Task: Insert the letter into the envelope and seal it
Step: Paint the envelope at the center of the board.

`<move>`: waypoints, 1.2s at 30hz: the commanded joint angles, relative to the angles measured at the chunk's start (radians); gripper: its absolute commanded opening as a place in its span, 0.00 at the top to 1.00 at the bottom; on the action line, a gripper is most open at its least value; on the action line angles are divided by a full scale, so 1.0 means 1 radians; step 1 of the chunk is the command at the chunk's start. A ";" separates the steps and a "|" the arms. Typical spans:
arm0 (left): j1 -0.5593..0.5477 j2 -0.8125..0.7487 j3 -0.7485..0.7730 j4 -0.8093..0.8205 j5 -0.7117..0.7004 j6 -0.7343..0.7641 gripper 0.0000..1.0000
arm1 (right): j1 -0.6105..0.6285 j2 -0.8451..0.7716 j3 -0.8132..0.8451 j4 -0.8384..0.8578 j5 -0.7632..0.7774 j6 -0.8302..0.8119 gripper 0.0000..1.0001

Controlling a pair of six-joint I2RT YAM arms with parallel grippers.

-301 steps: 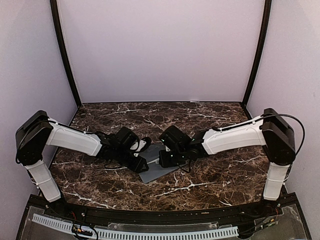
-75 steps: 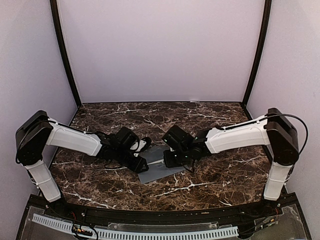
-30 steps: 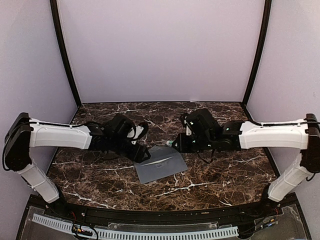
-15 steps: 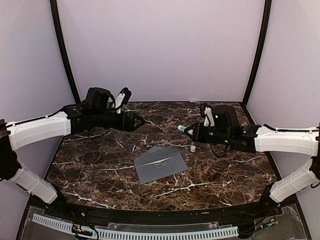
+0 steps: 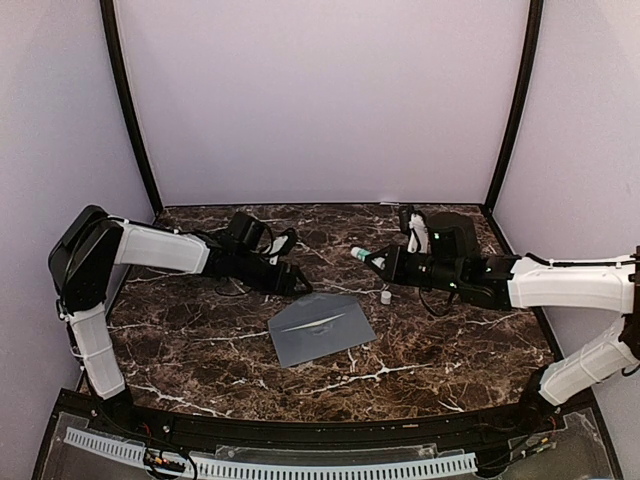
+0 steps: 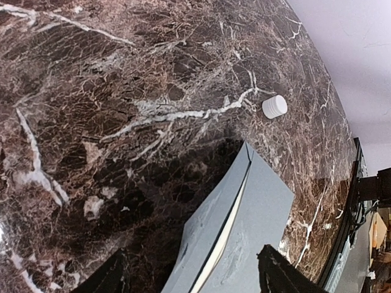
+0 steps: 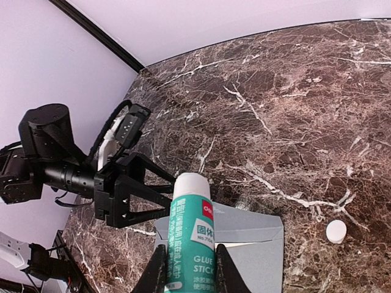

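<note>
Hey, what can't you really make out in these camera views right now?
Letter: left wrist view shows only a cream sliver; the envelope hides the rest.
Envelope's seal: top view too small to tell if the flap is glued.
Glue stick: right wrist view's bottom edge cuts off its label and base.

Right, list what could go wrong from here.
1. The left end effector is open, not gripping the envelope; pressing the glue stick in the right end effector could slide it.
2. The letter shows its cream edge at the mouth, so glue may smear it.
3. The loose cap near the envelope could be knocked away.
</note>
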 commanded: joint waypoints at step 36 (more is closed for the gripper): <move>0.008 0.074 0.004 0.084 0.088 0.039 1.00 | -0.014 0.046 -0.012 0.079 -0.048 0.011 0.99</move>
